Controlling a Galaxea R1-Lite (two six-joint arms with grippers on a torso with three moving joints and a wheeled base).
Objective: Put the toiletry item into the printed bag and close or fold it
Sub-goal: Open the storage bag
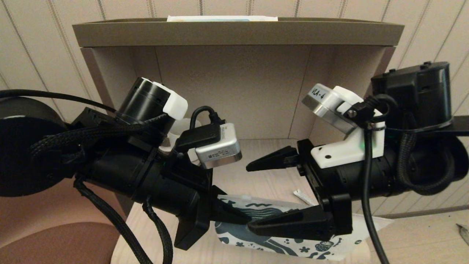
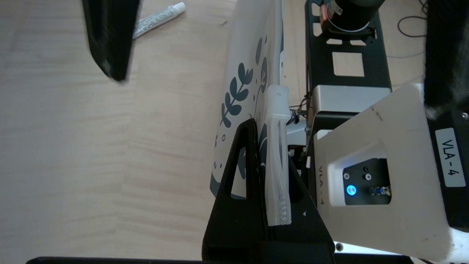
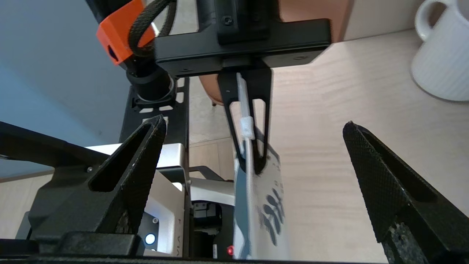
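Observation:
My left gripper (image 1: 238, 218) is shut on the zip edge of the printed bag (image 1: 293, 240), a white pouch with dark teal print, and holds it up on edge over the table's front. The left wrist view shows the left gripper (image 2: 267, 146) clamped just behind the white slider (image 2: 277, 104). My right gripper (image 1: 251, 198) stands open facing it, one finger above and one finger across the bag, touching nothing. In the right wrist view the bag (image 3: 265, 205) hangs between the wide-open fingers. The toiletry item (image 1: 304, 197), a slim white tube (image 2: 157, 20), lies on the table beyond the bag.
A white ribbed mug (image 3: 443, 62) stands on the light wooden table (image 2: 73, 146), mostly hidden behind my left arm in the head view. A brown shelf unit (image 1: 234, 33) walls in the back and sides. A brown chair seat (image 1: 55, 242) is at the lower left.

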